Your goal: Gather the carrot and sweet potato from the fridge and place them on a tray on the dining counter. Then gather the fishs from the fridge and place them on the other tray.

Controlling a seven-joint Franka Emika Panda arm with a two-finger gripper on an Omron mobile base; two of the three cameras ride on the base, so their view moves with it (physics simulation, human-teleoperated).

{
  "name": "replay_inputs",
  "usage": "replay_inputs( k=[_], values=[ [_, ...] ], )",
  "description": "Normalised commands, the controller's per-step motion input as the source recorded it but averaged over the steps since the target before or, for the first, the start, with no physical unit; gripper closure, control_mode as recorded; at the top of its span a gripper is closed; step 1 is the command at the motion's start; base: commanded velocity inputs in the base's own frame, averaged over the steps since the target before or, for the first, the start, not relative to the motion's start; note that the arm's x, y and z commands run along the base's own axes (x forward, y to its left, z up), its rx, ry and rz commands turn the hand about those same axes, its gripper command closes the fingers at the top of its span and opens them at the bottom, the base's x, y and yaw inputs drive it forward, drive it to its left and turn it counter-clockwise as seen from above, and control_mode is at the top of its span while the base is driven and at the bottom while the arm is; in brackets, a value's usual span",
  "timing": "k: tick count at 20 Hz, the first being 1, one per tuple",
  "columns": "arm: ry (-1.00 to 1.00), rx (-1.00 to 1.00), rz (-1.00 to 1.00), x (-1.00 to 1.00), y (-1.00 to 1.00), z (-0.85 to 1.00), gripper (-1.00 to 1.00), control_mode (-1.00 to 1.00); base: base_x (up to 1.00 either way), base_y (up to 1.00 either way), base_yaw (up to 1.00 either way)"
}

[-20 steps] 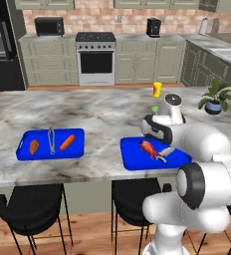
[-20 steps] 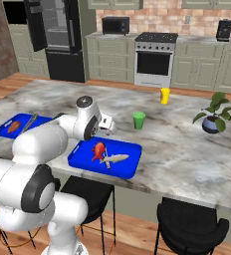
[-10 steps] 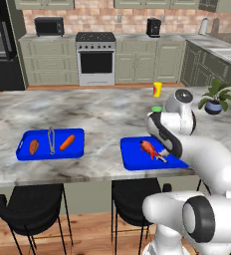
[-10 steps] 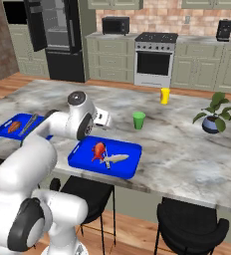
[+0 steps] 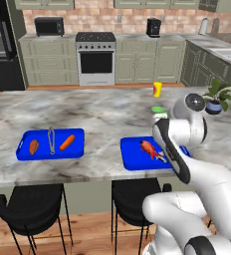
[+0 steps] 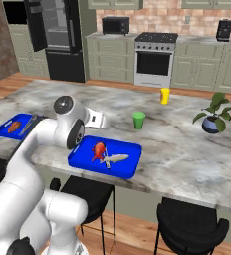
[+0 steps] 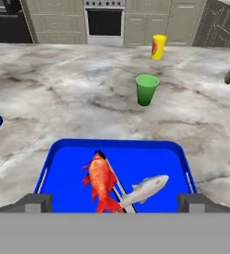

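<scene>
Two fishs point(image 7: 117, 186) lie on near tray point(image 7: 181, 154); carrot point(image 5: 66, 142), probably sweet potato point(image 5: 34, 146), on far tray point(image 5: 23, 149) left of it. Gripper point(image 7: 115, 202) wide, empty. I judge task complete.

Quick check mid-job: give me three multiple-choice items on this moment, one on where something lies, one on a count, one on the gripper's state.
1. Where does the carrot lie?
A. On the blue tray with the sweet potato
B. Beside the green cup
C. On the stove

2. How many fish lie on the other tray?
A. None
B. One
C. Two

3. How is the gripper?
A. Shut on a fish
B. Open, holding nothing
C. Shut on the cup

Answers: 1 A, it shares the blue tray with the sweet potato. 2 C, red fish and silvery fish. 3 B, fingertips stand wide apart over the tray.
</scene>
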Motion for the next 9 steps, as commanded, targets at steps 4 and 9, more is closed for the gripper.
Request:
replay_inputs(
  k=[4,9],
  values=[
    [-0.12,-0.01,0.0,-0.61,0.0,0.37,-1.0,-1.0,0.0,0.0,0.0],
    [-0.04,0.0,0.0,-0.59,0.05,0.4,-1.0,-1.0,0.0,0.0,0.0]
  ],
)
